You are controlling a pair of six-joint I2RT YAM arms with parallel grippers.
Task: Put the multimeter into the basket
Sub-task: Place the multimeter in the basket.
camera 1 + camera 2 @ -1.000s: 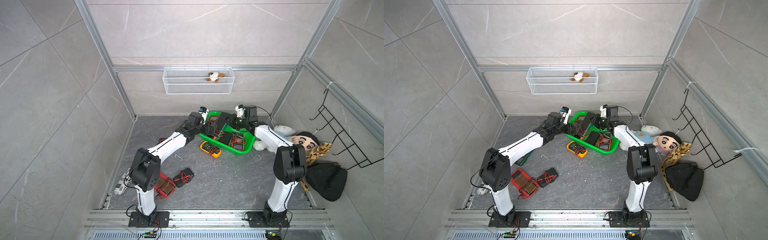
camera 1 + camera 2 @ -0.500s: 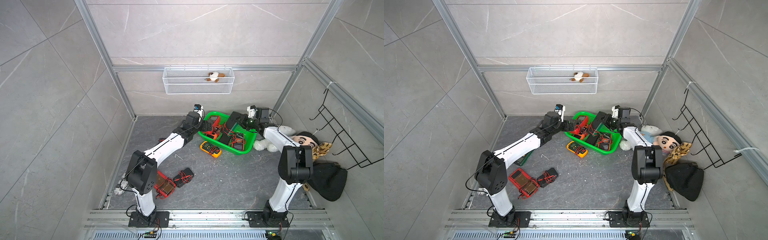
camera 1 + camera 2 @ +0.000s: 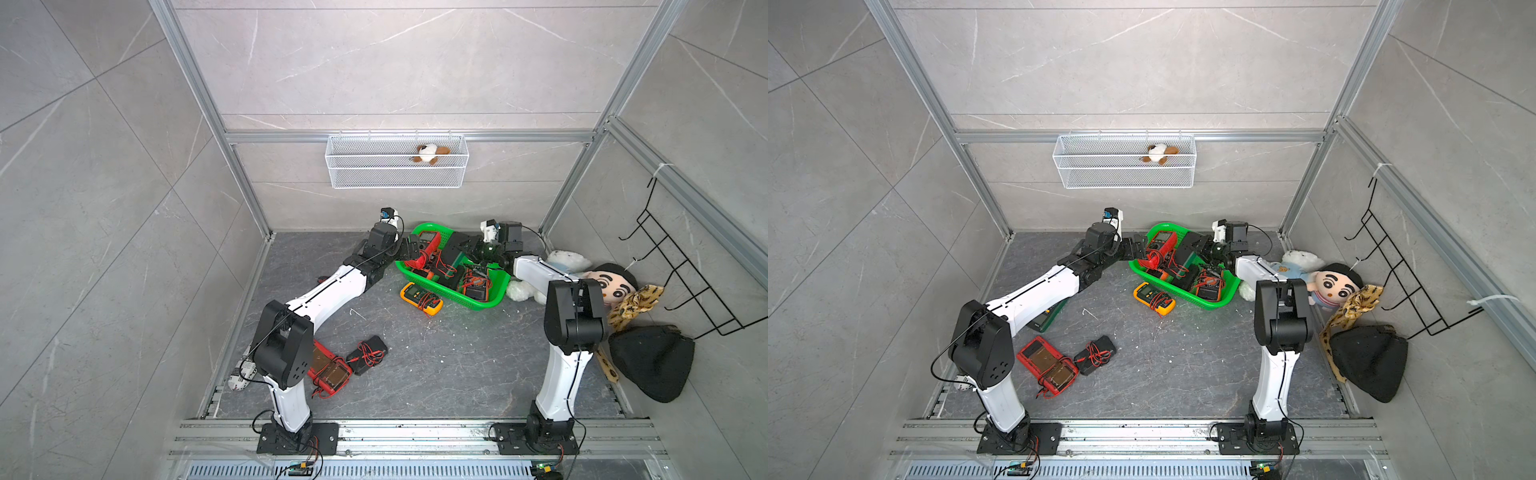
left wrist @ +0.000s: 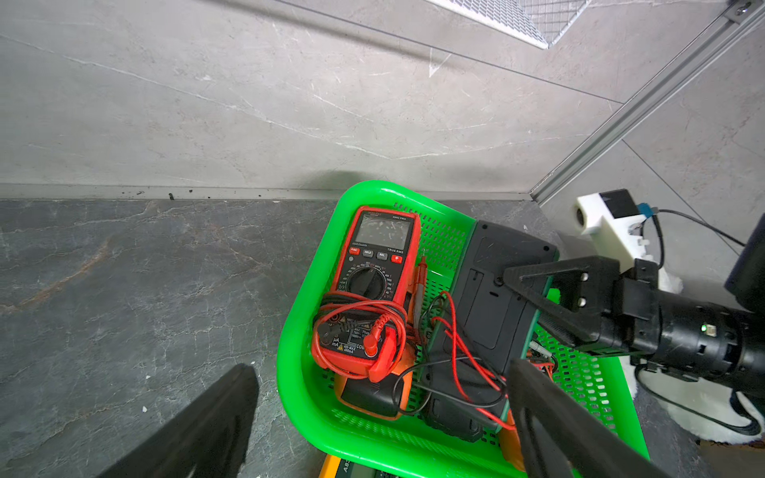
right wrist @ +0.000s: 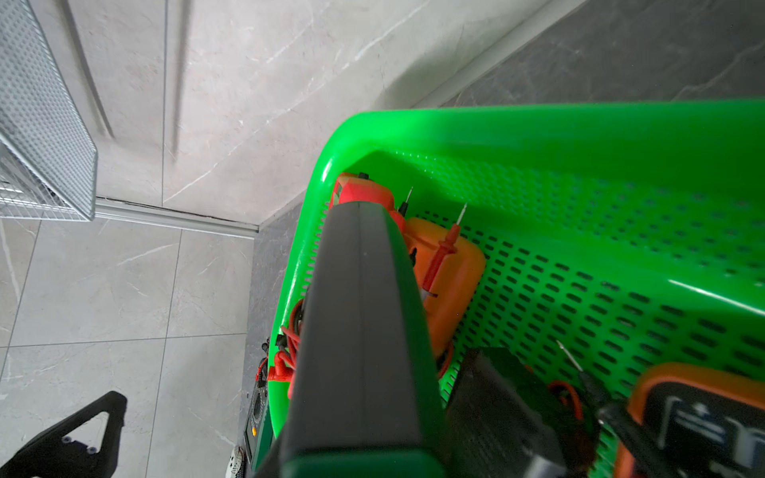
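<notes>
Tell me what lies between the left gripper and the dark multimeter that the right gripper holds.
The red multimeter, with its red leads coiled on it, lying in the green basket. Both top views show this.

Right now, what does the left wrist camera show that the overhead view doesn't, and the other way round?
Left wrist only: the red multimeter, its screen, buttons and dial readable. Only in a top view: the flat red meter and black meter on the floor by the left arm's base, plus the doll. Both: the green basket, and the right gripper shut on the dark multimeter tilted over it.
</notes>
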